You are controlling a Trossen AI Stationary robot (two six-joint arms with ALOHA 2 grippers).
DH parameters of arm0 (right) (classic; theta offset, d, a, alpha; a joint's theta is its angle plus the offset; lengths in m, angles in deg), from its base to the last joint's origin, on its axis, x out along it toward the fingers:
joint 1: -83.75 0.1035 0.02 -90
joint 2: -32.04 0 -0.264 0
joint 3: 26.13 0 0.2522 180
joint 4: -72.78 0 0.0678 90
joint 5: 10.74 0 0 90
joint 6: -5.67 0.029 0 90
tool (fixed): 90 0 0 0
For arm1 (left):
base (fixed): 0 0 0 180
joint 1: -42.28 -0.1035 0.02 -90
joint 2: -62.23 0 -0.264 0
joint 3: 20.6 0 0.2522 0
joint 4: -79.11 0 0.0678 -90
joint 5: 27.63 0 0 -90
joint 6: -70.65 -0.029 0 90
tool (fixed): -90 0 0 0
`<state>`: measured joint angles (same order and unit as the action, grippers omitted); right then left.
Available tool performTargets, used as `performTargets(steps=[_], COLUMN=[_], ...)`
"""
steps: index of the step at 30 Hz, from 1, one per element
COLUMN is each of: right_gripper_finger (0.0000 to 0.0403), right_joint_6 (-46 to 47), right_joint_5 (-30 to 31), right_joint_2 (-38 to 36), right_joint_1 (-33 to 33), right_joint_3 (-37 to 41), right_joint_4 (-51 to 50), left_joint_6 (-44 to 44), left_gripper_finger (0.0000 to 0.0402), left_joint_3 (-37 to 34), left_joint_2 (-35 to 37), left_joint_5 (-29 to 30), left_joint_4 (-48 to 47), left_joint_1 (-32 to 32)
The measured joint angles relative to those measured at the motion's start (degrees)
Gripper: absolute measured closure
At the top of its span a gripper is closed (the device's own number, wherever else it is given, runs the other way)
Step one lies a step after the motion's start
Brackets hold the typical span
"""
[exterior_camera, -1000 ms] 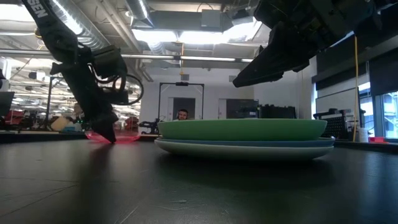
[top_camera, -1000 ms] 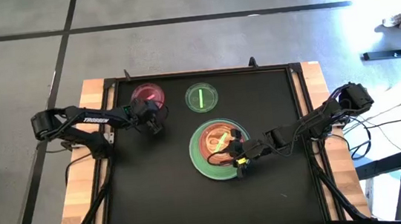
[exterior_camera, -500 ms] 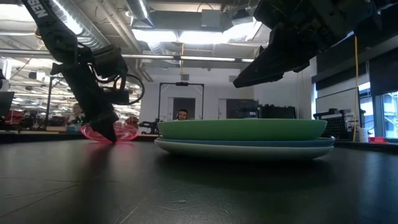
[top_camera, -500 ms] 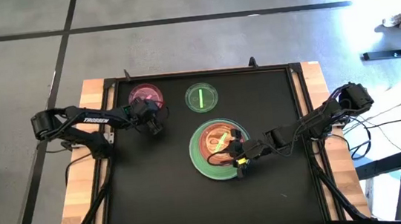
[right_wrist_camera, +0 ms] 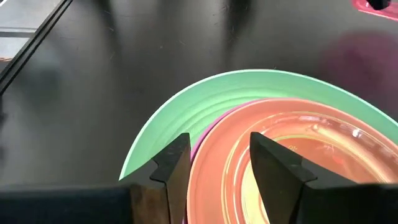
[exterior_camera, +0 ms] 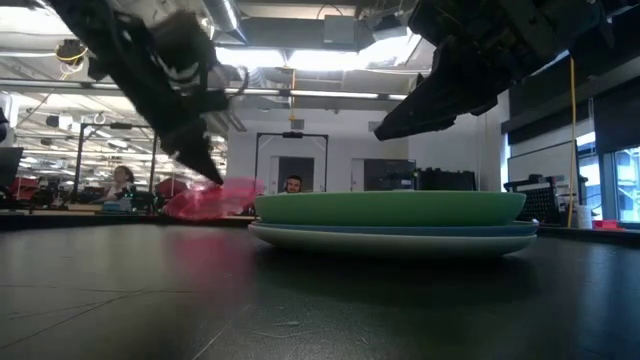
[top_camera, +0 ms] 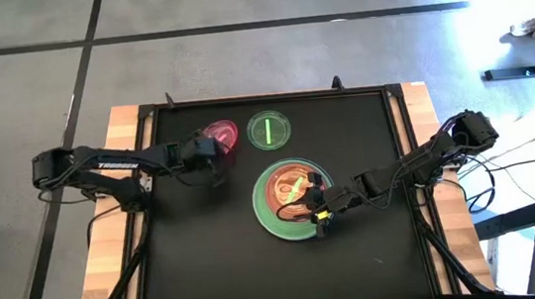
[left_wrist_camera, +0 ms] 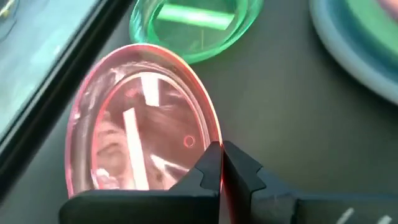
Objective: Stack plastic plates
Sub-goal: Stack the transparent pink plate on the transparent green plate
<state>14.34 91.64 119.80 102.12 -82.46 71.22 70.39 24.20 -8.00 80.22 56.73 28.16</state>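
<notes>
A translucent red dish [left_wrist_camera: 134, 143] with white bar marks hangs tilted above the table's far left part, with my left gripper [top_camera: 210, 148] shut on it. Just to its right a translucent green dish [top_camera: 269, 129] lies flat on the black table. At mid-table stands a stack [top_camera: 293, 199]: a large green plate [right_wrist_camera: 180, 115] on paler plates, then an orange plate [right_wrist_camera: 217, 155] with clear dishes on top. My right gripper [right_wrist_camera: 217, 165] hovers open over the stack's near right rim, its fingers clear of the plates. My left gripper pinches the red dish's rim [left_wrist_camera: 214, 140] on the side nearest the arm, one finger inside the wall and one outside. The fingers [exterior_camera: 205, 165] slant down from the table's left. The dish [exterior_camera: 215, 197] is lifted clear, tilted, reaching out beyond the fingertips.
The black table top is framed by a raised rail [top_camera: 262, 96] and wooden side boards [top_camera: 108, 246]. Bare surface lies in front of the stack [top_camera: 260, 270]. A person [exterior_camera: 292, 184] shows far off in the room behind.
My left gripper has shut on the red dish's rim, then risen and swung toward the table's right, toward the green dish. The red dish has tipped up off the table and come clear. My right arm has kept still.
</notes>
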Motion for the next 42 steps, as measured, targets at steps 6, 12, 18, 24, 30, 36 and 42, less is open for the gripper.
performTargets(steps=[6, 12, 18, 24, 30, 36, 42], right_gripper_finger=[0.0244, 0.0244, 0.0244, 0.0244, 0.0244, 0.0244, 0.0244], right_joint_6=[0.2, 2.9, 3.1, 2.9, 3.1, 3.9, 4.2], right_joint_5=[0.0, 0.0, -0.2, 2.2, 8.6, 12.4, 12.7], right_joint_2=[0.0, -0.4, -5.9, -12.4, -15.8, -16.4, -16.4], right_joint_1=[0.0, 0.0, 0.7, 3.6, 8.0, 10.2, 10.1], right_joint_3=[0.0, 0.0, 0.0, -0.1, 0.0, 0.0, 0.0], right_joint_4=[1.3, 0.6, -2.7, -7.5, -14.2, -15.9, -16.0], left_joint_6=[0.1, 0.2, 0.0, -0.3, -2.3, -6.5, -9.3], left_gripper_finger=[0.0401, 0.0401, 0.0401, 0.0401, 0.0401, 0.0401, 0.0401], left_joint_3=[2.8, 4.2, 5.6, 8.1, 14.0, 19.5, 24.4], left_joint_2=[0.1, 0.1, -0.8, -4.8, -11.3, -18.7, -27.0], left_joint_5=[-2.7, -2.6, -2.6, -2.5, -2.4, -1.9, -2.4], left_joint_4=[2.4, 7.9, 11.1, 12.1, 12.5, 12.7, 13.4], left_joint_1=[8.2, 15.9, 21.9, 25.9, 29.4, 30.7, 30.3])
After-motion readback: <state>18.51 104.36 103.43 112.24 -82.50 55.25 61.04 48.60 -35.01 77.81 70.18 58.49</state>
